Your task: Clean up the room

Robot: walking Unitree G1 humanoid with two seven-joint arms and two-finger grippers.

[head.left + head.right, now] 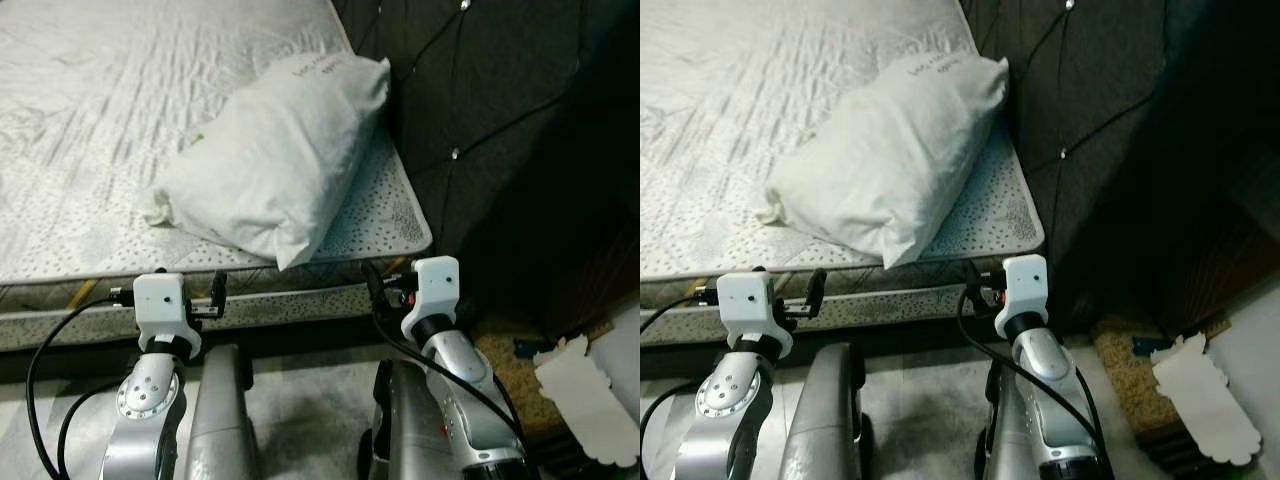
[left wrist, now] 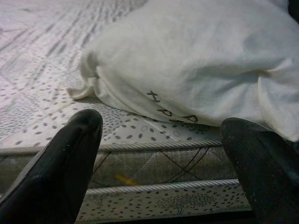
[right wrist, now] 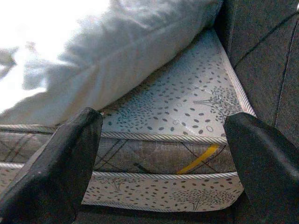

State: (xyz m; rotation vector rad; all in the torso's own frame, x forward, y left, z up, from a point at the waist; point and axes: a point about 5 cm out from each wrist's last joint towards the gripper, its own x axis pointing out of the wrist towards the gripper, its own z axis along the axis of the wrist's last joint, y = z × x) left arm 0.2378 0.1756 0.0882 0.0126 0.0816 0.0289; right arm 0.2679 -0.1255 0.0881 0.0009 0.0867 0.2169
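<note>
A white pillow lies on the bed, near the corner by the dark headboard. The left claw is wide open and holds nothing. The pillow is just ahead of it, past the bed's edge. The right claw is wide open and empty too. The pillow is ahead of it, and the headboard is close beside it.

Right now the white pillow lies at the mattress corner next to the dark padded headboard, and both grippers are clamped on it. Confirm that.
Wrong on the grippers. The white pillow does lie at the patterned mattress corner beside the dark padded headboard, but the left gripper and right gripper are open, short of the mattress edge, as both wrist views show.
</note>
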